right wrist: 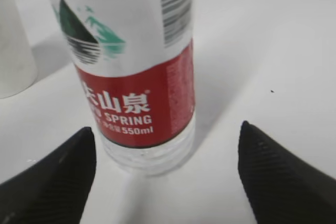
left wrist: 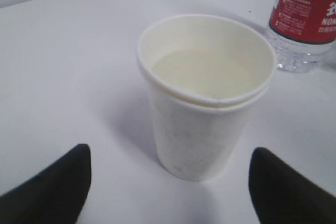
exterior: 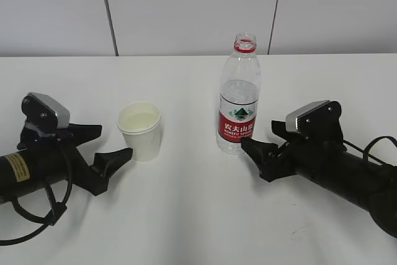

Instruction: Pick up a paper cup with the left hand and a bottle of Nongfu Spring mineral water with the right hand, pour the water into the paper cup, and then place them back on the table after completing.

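Water (left wrist: pixel 205 72) fills the paper cup (left wrist: pixel 202 103); both hands (exterior: pixel 102 150) (exterior: pixel 263 147) lie low, claws spread, empty.

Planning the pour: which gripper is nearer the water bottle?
Right. The right gripper sits open just beside the water bottle; the left gripper is open by the paper cup, farther off.

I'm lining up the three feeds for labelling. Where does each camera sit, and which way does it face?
Exterior: raised in front, slanting down the table toward the wall; shows both arms.
Left wrist: on the left hand, facing the paper cup; open fingertips show.
Right wrist: on the right hand, facing the bottle; open fingertips show.
Shared: cup and bottle appear in all three.
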`<state>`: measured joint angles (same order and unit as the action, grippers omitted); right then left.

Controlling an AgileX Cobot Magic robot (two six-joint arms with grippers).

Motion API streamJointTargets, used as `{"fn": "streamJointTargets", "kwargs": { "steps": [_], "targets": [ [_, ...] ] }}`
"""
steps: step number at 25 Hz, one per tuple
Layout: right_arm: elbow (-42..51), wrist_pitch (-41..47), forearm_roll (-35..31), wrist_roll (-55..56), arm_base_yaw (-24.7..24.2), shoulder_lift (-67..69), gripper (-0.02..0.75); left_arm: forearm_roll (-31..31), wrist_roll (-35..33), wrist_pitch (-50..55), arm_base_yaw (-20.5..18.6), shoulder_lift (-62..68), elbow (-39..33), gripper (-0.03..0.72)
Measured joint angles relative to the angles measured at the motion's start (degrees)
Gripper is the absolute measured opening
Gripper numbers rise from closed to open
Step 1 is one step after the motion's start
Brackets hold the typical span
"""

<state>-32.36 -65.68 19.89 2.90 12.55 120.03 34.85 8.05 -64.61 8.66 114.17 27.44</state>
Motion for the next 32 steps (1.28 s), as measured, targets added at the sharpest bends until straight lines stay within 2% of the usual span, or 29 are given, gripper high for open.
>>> {"fn": "streamJointTargets", "kwargs": {
  "steps": [4,9,12,20,26,32],
  "targets": [
    [1.6,0.0,-5.0,-2.0,0.0,-1.4,0.612,-0.1,0.0,2.3,-2.2,-2.3,-1.1,0.561],
    [1.7,0.0,-7.9,-2.9,-1.0,-1.6,0.606,-1.5,-0.1,4.6,-4.2,-3.5,-1.1,0.561],
    [1.7,0.0,-9.7,-2.9,-3.0,-1.6,0.603,-5.8,-2.9,4.9,-5.3,-3.5,-1.2,0.561],
    [-0.4,0.0,-12.1,-2.9,-10.5,-1.7,0.596,-23.1,-7.4,4.9,-6.5,-3.5,-1.2,0.561],
    [-4.6,0.4,-12.4,-2.9,-11.4,-1.7,0.596,-25.7,-9.1,5.2,-6.5,-3.5,-0.4,0.561],
    [-9.8,13.0,-12.5,-2.9,-11.4,-3.5,0.595,-27.7,-9.2,16.9,-6.5,-4.2,4.2,0.561]
  ]
}}
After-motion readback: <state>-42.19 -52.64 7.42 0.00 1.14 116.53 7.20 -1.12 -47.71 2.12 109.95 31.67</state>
